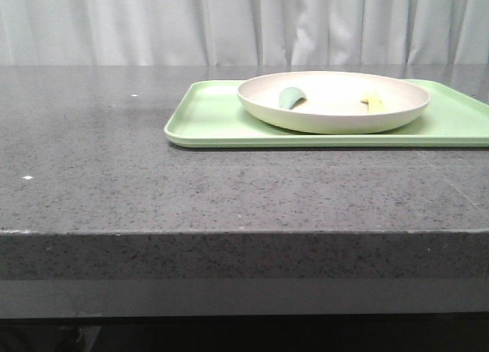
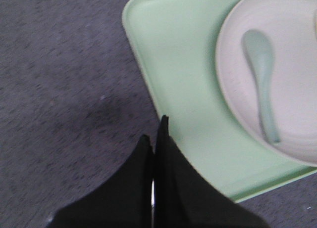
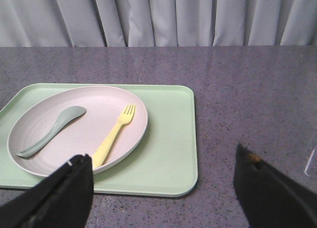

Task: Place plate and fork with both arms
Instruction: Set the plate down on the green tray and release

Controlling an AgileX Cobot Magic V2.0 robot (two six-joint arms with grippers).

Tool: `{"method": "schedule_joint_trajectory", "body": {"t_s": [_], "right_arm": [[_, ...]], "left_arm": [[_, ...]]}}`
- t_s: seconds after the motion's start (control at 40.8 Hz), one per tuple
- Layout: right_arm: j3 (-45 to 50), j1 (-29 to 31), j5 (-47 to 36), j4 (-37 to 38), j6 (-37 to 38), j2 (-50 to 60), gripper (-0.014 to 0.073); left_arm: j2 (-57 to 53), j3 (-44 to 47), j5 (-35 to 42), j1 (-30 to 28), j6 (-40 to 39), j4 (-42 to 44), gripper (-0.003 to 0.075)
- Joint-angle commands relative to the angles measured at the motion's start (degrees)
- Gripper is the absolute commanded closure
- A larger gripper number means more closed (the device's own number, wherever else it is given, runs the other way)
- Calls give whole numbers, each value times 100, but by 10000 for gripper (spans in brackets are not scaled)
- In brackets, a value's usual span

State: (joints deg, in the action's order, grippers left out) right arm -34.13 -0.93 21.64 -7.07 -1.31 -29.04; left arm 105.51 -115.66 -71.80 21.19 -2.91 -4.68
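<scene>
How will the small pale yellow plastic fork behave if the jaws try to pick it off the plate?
The small pale yellow plastic fork looks thin and probably light and fairly stiff. It lies flat in the round cream-white plate, handle toward the rim, so it may slide on the smooth surface. It seems unlikely to roll.

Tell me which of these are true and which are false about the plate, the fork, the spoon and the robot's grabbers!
1. The fork lies on the plate. True.
2. The plate sits straight on the grey table. False: it sits on the green tray.
3. The left gripper is wide open. False: its fingers are pressed together, holding nothing.
4. The right gripper is open. True: its fingers stand far apart with nothing between them.
5. The green spoon is on the tray beside the plate. False: it lies on the plate, next to the fork.
</scene>
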Motion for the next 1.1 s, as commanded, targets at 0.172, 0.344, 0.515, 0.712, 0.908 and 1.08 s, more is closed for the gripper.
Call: {"method": "schedule_joint_trajectory", "body": {"t_s": [0.172,0.344,0.515,0.712,0.908,1.08], "right_arm": [[-207,-3,-254,3,-27,-55,-9],[-207,-3,-248,3,-27,-55,-9],[-207,-3,-248,3,-27,-55,-9],[-207,-3,-248,3,-27,-75,-9],[-301,-3,-5,-351,-27,-387,-9],[-739,-3,348,-483,-32,-1058,-9]], "left_arm": [[-2301,2529,1832,-414,-274,359,739],[-3625,4319,3408,-646,-274,359,739],[-5137,5986,4799,-698,-274,409,739],[-6766,7523,5718,-698,-274,409,739],[-8251,8529,5818,-698,-274,409,739],[-9076,8984,5730,-698,-274,409,739]]}}
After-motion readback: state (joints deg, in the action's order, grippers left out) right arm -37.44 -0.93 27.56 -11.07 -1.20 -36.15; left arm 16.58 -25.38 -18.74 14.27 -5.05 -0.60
